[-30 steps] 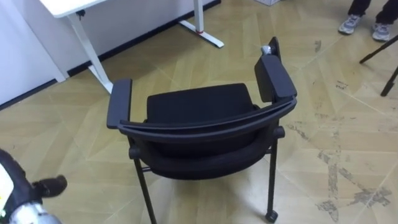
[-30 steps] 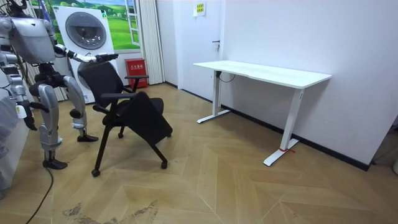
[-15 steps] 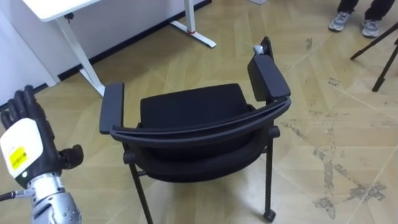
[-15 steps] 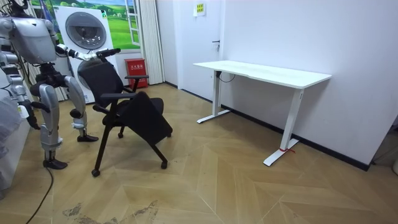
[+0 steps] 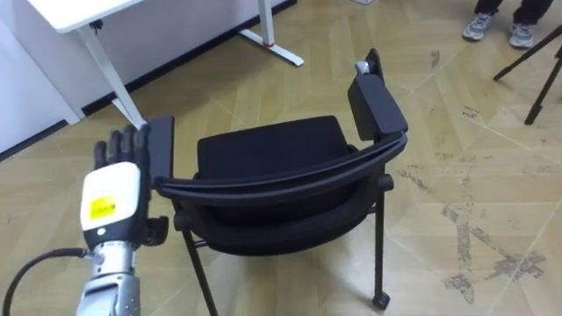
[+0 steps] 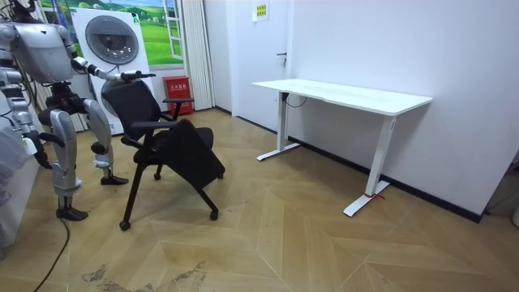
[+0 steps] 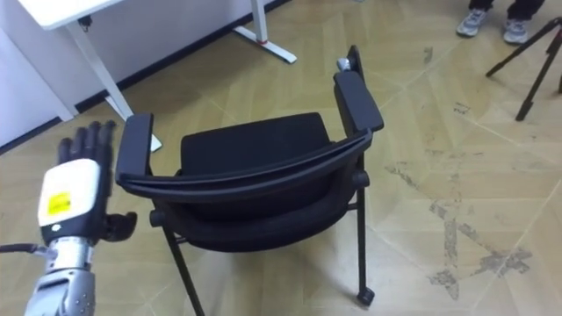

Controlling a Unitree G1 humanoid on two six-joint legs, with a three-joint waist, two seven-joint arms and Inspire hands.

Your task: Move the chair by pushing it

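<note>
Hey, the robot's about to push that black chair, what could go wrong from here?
1. The left hand is open beside the black chair's left armrest. A one-sided push there may swing the chair round on its castors rather than roll it straight.
2. The white desk's leg stands just ahead on that side, so the chair could knock into it.

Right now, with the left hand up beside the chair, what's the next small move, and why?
Probably ease the left hand forward and inward until its straight fingers meet the left end of the backrest of the chair. The hand is open and raised beside the left armrest, apparently not yet touching it, so contact should come before any push toward the desk.
</note>
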